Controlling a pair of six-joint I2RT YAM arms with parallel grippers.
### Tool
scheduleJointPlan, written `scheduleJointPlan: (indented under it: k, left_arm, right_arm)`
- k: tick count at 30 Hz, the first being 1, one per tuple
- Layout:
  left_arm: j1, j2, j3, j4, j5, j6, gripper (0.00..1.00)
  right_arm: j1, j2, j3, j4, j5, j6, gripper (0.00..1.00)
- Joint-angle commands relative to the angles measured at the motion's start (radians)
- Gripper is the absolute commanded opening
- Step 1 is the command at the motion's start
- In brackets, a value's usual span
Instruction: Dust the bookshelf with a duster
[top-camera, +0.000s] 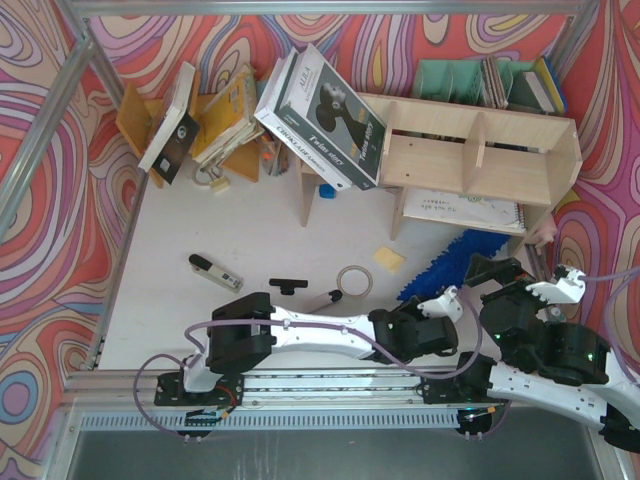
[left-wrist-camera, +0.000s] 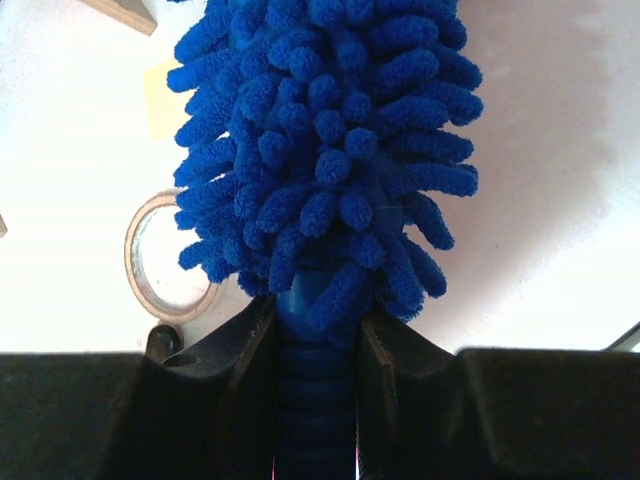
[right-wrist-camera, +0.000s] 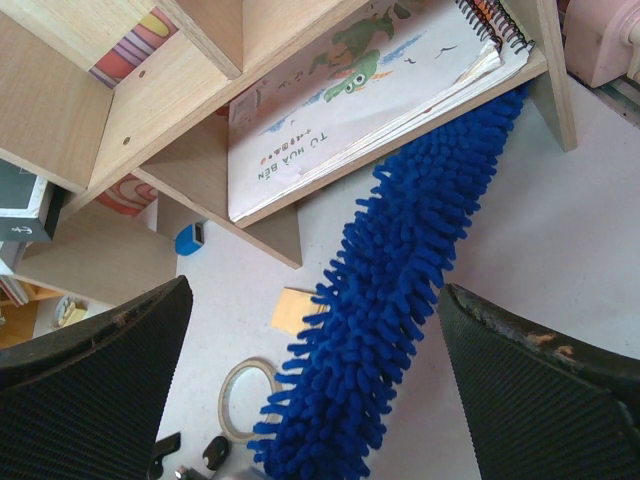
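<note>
The bright-blue fluffy duster lies slanted on the white table, its far tip under the front edge of the bookshelf. My left gripper is shut on the duster's ribbed blue handle, and the shaggy head stretches away from it. Seen from above, the left gripper sits at the duster's near end. My right gripper hangs open above the duster, its fingers wide on either side and not touching it. The pale plywood bookshelf holds a spiral-bound book on its lowest level.
A tape roll and a yellow note pad lie left of the duster. A large box leans on the shelf's left end, with books stacked behind. A pen-like item and small black parts lie at mid-left.
</note>
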Motion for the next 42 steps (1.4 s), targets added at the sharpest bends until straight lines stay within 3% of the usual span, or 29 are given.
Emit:
scheduleJointPlan:
  k: [1, 8, 22, 32, 37, 42]
  left_arm:
    - [-0.024, -0.081, -0.078, 0.041, -0.097, -0.05, 0.0]
    - [-0.036, -0.218, -0.244, 0.046, -0.202, -0.166, 0.0]
    - [-0.058, -0.428, -0.476, -0.222, -0.315, -0.502, 0.0]
    - [-0.117, -0.49, -0.517, -0.288, -0.333, -0.488, 0.0]
    - [-0.256, -0.521, -0.515, -0.313, -0.446, -0.457, 0.0]
    - [-0.359, -0.574, -0.516, -0.299, -0.419, -0.426, 0.0]
  right_arm:
    - [0.009, 0.001, -0.009, -0.018, 0.032, 0.024, 0.99]
    - [0.009, -0.001, -0.009, -0.019, 0.03, 0.024, 0.99]
    - [0.009, 0.008, -0.007, -0.019, 0.029, 0.023, 0.99]
    - [0.009, 0.017, -0.006, -0.024, 0.03, 0.023, 0.99]
    - [0.009, 0.024, -0.005, -0.025, 0.033, 0.021, 0.99]
    - [0.009, 0.051, 0.003, -0.027, 0.044, 0.018, 0.99]
